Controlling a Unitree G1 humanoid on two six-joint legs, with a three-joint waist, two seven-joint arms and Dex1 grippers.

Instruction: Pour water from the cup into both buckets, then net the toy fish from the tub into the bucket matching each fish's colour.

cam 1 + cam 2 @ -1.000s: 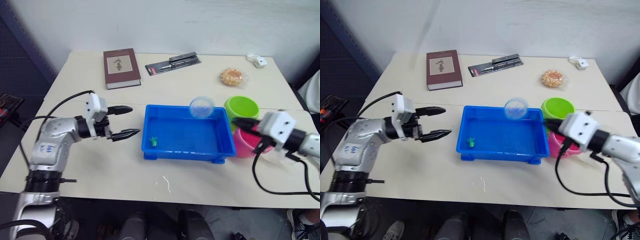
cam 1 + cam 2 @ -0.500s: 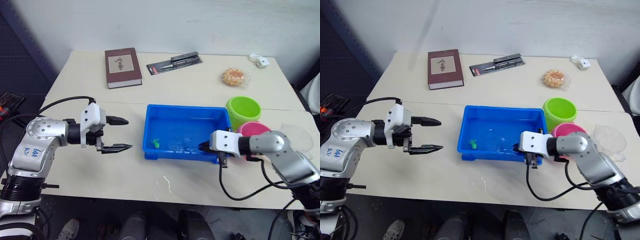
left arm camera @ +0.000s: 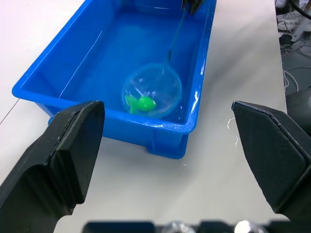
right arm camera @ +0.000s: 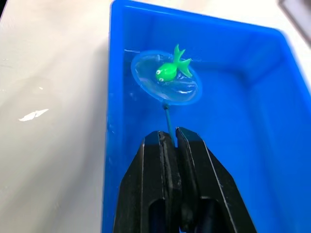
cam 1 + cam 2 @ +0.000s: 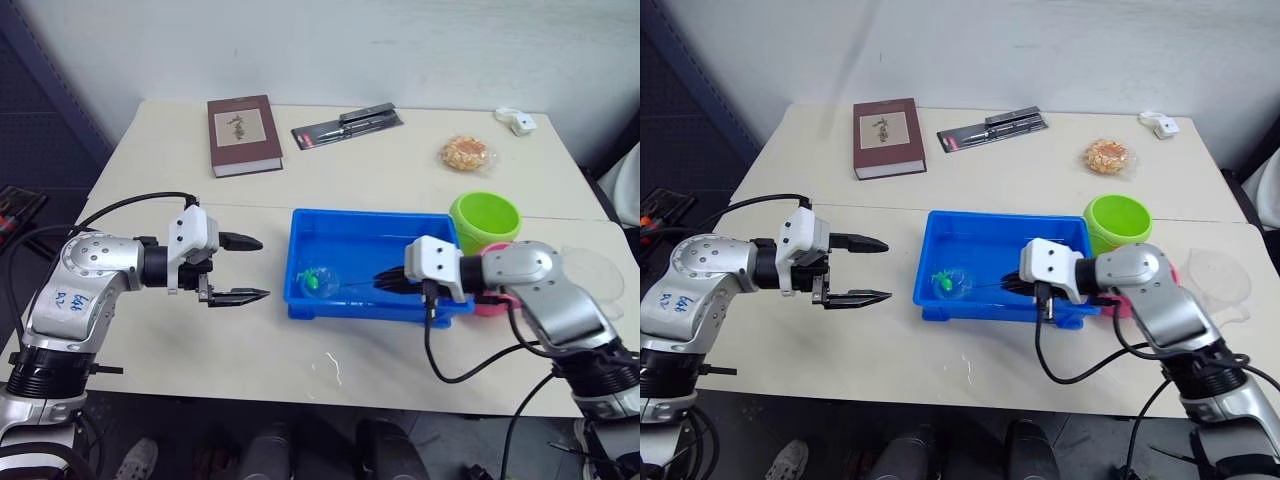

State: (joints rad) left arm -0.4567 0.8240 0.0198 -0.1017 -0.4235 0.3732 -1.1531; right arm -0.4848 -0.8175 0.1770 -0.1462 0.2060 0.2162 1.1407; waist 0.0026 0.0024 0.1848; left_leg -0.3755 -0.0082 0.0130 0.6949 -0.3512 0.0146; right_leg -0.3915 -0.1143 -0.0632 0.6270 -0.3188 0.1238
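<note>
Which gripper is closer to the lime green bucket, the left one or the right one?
The right. The right gripper holds the net's handle inside the blue tub, just beside the lime green bucket. The left gripper is open to the left of the tub.

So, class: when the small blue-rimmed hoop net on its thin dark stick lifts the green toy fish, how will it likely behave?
The small blue-rimmed hoop net on its thin dark stick will probably wobble or flex, since the right gripper pinches the stick far from the hoop. The tiny green plastic toy fish looks light, so little sag. It lies near the rim, so a tilt may spill it into the shallow blue plastic tub.
</note>
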